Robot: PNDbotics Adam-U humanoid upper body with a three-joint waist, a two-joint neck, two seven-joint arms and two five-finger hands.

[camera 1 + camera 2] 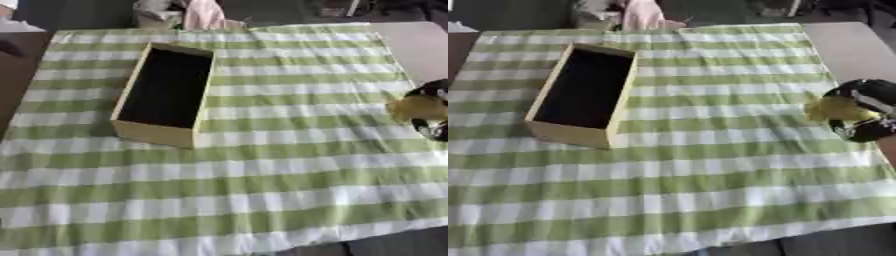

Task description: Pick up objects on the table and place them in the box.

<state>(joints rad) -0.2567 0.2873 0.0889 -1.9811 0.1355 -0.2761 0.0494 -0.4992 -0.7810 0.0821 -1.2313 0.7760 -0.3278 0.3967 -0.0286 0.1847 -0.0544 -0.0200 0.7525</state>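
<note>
A green and white checked tablecloth point(262, 175) covers most of a table, lying flat with broad stripes running across it. At the far right, a bare grey-brown strip of the tabletop point(846, 45) shows beyond the cloth's edge. At the far edge, just behind the cloth, a pink piece of fabric point(203, 14) hangs, blurred and hard to identify.

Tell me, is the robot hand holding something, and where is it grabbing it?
Yes. The right robot hand is curled around a small yellow object at the table's right edge, gripping its right side. What the object is cannot be told. No left hand shows.
</note>
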